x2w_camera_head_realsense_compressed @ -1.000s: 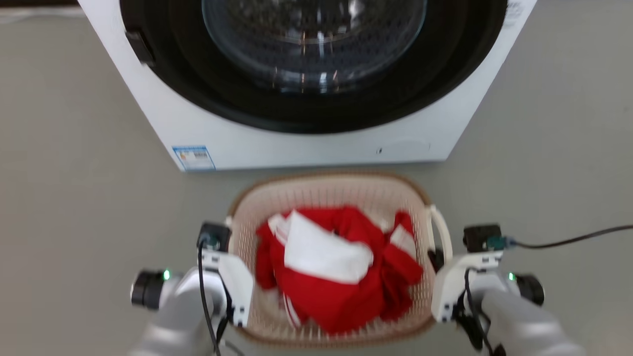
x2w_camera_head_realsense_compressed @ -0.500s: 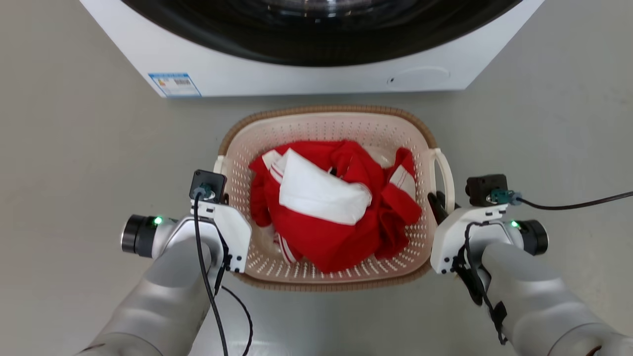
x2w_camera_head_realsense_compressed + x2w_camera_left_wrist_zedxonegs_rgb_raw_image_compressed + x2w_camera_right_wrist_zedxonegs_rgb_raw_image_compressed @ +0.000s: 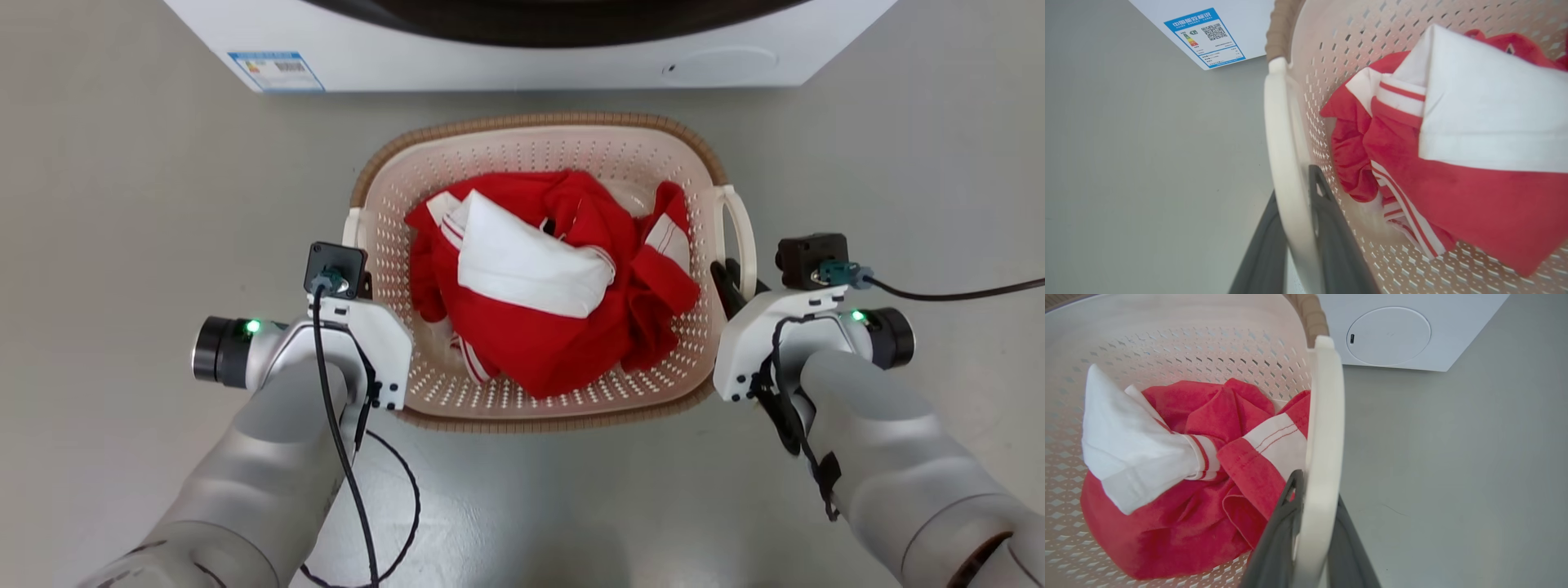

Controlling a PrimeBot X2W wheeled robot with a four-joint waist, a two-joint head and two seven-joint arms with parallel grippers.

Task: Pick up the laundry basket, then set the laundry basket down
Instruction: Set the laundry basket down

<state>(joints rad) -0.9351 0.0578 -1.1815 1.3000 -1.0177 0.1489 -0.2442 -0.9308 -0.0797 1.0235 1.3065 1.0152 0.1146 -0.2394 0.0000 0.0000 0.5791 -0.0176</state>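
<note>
The laundry basket (image 3: 539, 124), cream-white and perforated with a brown woven-look rim, sits in front of me holding a red and white garment (image 3: 555, 278). In the left wrist view my left gripper (image 3: 1294, 183) is shut on the basket's white left handle (image 3: 1284, 155), one dark finger on each side of the loop. My right gripper (image 3: 1316, 486) is clamped the same way on the right handle (image 3: 1323, 428). Seen from the head, the right gripper (image 3: 729, 282) stands beside that handle (image 3: 739, 233). Whether the basket's bottom touches the floor is hidden.
The white washing machine (image 3: 506, 49) stands just beyond the basket, with a blue energy label (image 3: 276, 69) at its lower left corner. Grey floor (image 3: 147, 204) spreads on both sides. A black cable (image 3: 955, 287) runs off to the right from my right wrist.
The whole head picture has shifted: the washing machine has slid toward the top edge and the basket sits higher in frame, so the camera moved. Both grippers stay at the handles.
</note>
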